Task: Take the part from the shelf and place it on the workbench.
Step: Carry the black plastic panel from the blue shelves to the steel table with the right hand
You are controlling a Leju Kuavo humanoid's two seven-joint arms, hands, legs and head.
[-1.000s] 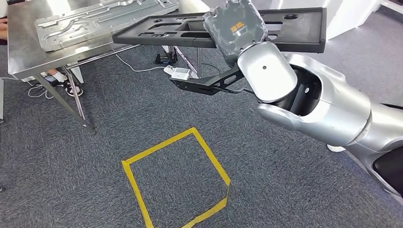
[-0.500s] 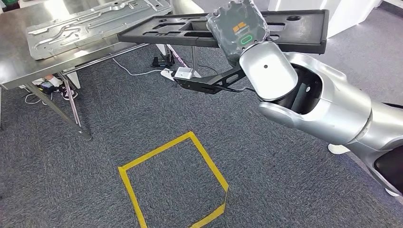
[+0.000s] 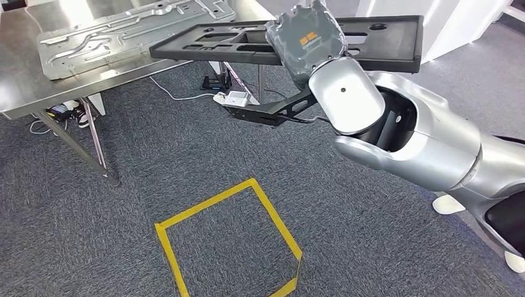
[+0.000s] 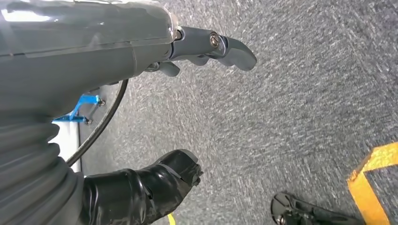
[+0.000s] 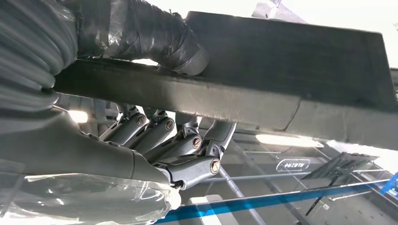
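Right hand (image 3: pixel 308 38) grips black tray-like part (image 3: pixel 247 43), its left end over steel workbench (image 3: pixel 25 74); left hand (image 4: pixel 206 47) loose, holds nothing.

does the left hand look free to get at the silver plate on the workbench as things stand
Probably not yet: the left hand hangs open over carpet, and the black part held by the right hand juts out beside the silver plate.

Grey speckled carpet (image 3: pixel 186 148) covers the floor, with a square outlined in yellow tape (image 3: pixel 229 241) stuck to it. A steel counter (image 3: pixel 25 80) on thin metal legs stands at the far left, bright light glaring off its top. White cables (image 3: pixel 179 96) and a power strip (image 3: pixel 234 97) lie on the carpet beneath it.
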